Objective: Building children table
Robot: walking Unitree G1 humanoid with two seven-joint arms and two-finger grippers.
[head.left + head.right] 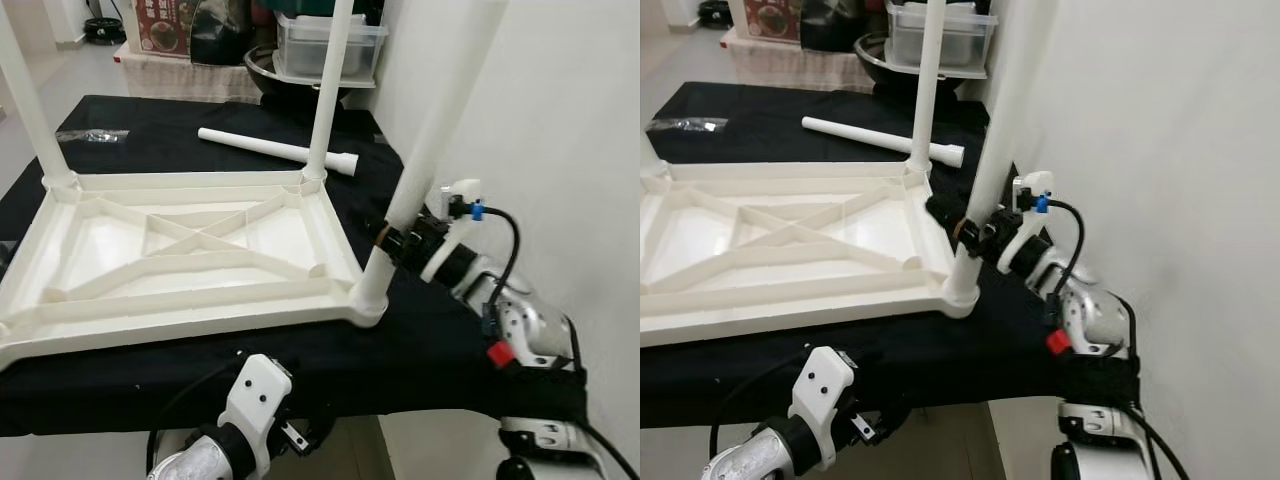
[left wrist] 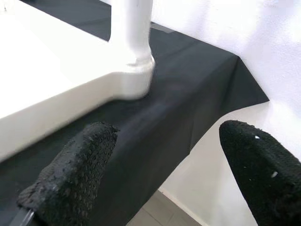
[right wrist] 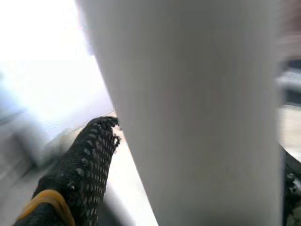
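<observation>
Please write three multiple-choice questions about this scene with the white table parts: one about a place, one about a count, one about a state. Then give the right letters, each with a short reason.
1. Where does the loose leg lie?
A. On the black cloth behind the tabletop
B. Inside the clear bin
C. On the floor

2. How many legs stand upright in the upside-down tabletop?
A. One
B. Three
C. Four

3. What is the right gripper doing?
A. Hanging idle
B. Closed around the near-right leg
C. Holding the bag of small parts

Answers:
1. A, it lies flat on the black cloth, just past the far edge of the tabletop.
2. B, three corners hold legs and the fourth leg lies loose.
3. B, its fingers clasp the leg just above its socket; the left gripper is open below the table edge.
</observation>
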